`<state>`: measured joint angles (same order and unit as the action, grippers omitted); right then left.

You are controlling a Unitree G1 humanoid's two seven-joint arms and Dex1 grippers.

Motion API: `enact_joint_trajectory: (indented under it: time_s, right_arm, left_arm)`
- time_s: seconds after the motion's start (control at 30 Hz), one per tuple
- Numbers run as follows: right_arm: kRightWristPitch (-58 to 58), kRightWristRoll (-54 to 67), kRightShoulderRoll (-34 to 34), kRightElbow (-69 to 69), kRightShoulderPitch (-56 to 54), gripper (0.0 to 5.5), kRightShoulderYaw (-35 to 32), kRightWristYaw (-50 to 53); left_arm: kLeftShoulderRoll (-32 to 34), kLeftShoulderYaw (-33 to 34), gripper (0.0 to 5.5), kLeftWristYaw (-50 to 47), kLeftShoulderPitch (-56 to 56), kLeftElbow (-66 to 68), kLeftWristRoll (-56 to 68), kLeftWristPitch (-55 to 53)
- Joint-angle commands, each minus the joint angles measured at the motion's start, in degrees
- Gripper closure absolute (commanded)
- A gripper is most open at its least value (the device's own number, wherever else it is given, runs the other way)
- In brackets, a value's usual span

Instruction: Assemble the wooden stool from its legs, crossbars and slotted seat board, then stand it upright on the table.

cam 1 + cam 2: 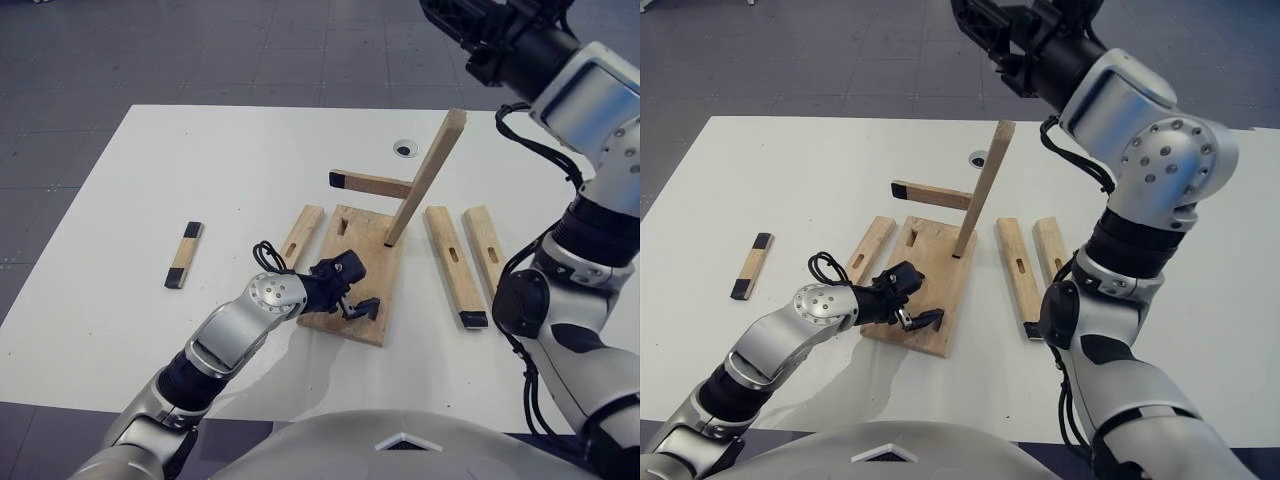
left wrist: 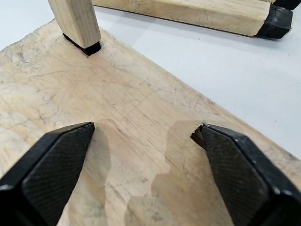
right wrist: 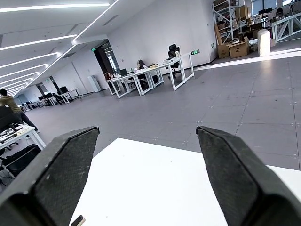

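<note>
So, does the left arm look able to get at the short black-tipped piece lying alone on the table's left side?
Probably yes. The left gripper is open and empty over the near end of the seat board, and only a slotted wooden leg lying flat and bare table are between it and the short piece.

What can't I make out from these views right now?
- Head views: near slots of the flat pale wooden seat board, covered by the left gripper.
- Left wrist view: how deep the upright wooden leg sits; the slot hides its end.
- Head views: the black-tipped wooden crossbar's joint, behind that leg.
</note>
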<state>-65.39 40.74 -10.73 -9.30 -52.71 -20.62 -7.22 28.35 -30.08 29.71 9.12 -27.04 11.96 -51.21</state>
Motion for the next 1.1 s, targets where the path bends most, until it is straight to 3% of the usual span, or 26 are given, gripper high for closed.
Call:
enact_joint_trajectory:
  time_s: [0.03,0.13,0.23,0.3,0.37,0.47,0.63,0.8,0.87,1.0,1.1]
  right_arm:
    - [11.8,-0.2,0.6,-1.0,-10.6,1.69,-2.9,2.1]
    - [13.9,0.7,1.2,-1.3,-11.2,1.69,-2.5,4.0]
    - [5.5,1.8,5.6,-3.7,6.1,1.69,4.2,5.4]
    - [4.8,-0.5,6.6,-4.4,19.2,1.69,9.3,5.2]
    - [6.0,-1.9,6.8,-4.8,24.8,1.69,11.1,5.1]
    - [7.7,-0.3,8.6,-5.4,23.0,1.69,9.9,6.6]
    - [10.9,6.1,10.3,-6.2,9.1,1.69,3.3,10.6]
    - [12.7,12.7,7.1,-7.4,-3.2,1.69,-2.7,15.6]
    - [11.7,8.6,2.3,-9.0,-3.3,1.69,-1.6,17.6]
    - [7.2,0.1,-6.2,-14.5,9.3,1.69,-1.0,21.7]
    - [2.8,-2.6,-8.4,-22.0,26.8,1.69,-2.6,21.8]
  left_arm:
    - [0.7,-0.8,1.32,-0.5,-1.1,2.5,-1.3,-2.5]
    - [0.8,-0.7,1.32,-0.5,-1.2,2.2,-1.3,-2.7]
    - [0.8,-0.5,1.32,-0.7,-1.4,2.1,-1.3,-2.8]
    - [0.8,-0.7,1.32,-0.4,-0.8,2.6,-1.4,-2.6]
    - [1.0,-0.8,1.32,-0.1,-0.5,2.7,-1.4,-2.5]
    - [0.6,-0.4,1.32,-0.6,-1.0,2.2,-1.1,-3.0]
    - [-1.0,0.0,1.32,-1.8,-1.6,2.6,-1.0,-3.3]
    - [-4.6,1.9,1.32,-5.1,-3.1,2.9,-0.5,-4.7]
    - [-7.6,3.6,1.32,-8.5,-3.4,2.3,-0.5,-8.1]
    - [-14.4,7.8,1.32,-13.8,-3.6,-1.6,0.7,-15.6]
    - [-15.3,8.6,1.32,-15.0,-3.9,-5.9,1.5,-19.8]
